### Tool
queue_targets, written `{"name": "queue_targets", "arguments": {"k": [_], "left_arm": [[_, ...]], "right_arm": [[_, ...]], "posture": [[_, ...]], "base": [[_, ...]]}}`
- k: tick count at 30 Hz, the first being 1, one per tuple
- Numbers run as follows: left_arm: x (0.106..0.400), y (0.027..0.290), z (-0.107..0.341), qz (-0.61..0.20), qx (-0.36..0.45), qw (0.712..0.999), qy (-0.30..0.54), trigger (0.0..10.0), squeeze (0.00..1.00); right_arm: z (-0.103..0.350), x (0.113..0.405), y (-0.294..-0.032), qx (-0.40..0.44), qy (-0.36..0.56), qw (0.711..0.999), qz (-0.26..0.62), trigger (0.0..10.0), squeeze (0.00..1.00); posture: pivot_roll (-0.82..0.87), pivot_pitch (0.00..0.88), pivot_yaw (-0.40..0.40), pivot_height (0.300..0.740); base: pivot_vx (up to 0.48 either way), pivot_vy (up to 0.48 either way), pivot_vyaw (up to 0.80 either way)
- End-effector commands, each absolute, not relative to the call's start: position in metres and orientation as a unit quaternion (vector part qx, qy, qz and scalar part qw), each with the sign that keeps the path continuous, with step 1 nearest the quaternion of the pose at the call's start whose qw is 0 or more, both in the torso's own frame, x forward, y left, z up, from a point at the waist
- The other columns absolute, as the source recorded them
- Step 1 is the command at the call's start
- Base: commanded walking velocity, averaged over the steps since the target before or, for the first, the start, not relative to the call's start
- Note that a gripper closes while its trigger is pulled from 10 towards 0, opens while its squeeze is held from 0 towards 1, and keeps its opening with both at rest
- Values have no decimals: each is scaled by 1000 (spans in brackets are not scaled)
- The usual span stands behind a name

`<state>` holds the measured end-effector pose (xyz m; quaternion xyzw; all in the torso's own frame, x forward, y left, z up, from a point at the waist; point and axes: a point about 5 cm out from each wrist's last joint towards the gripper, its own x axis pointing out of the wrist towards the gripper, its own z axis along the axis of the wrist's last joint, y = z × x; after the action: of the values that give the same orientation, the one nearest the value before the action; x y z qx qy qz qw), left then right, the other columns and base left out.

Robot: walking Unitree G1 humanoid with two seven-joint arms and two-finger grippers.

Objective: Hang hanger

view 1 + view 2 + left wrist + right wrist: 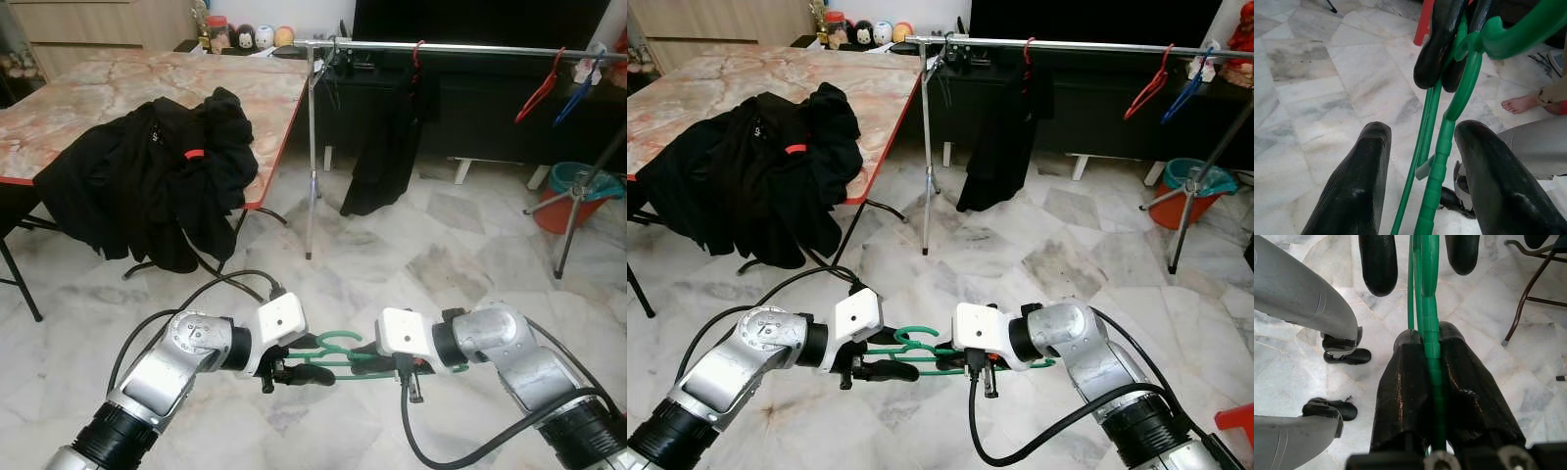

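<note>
On the table (118, 78) lay one heap of black garments (147, 181), awaiting hanging. The left claw (1422, 166) stood apart, fingers straddling the single green hanger (338, 351), presumably to steady it; the right claw (1431, 382) was clamped on it, well above table height. The rail (460, 47) carried one hung garment (387, 147) and two empty hangers.
</note>
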<state>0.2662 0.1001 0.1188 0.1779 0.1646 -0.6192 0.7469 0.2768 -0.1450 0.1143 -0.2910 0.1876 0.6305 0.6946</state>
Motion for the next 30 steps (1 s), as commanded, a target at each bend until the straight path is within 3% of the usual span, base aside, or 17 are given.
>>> {"name": "queue_targets", "arguments": {"k": [1,30], "left_arm": [[267,101,118,-618,186,744,173,0,0],[271,100,121,-615,182,750,164,0,0]], "right_arm": [[119,279,-143,-295,178,695,631,10000,0],[114,276,-147,-289,191,691,635,10000,0]], "posture": [[166,0,-37,732],[168,0,-38,732]], "base": [[0,0,0],[0,0,0]]}}
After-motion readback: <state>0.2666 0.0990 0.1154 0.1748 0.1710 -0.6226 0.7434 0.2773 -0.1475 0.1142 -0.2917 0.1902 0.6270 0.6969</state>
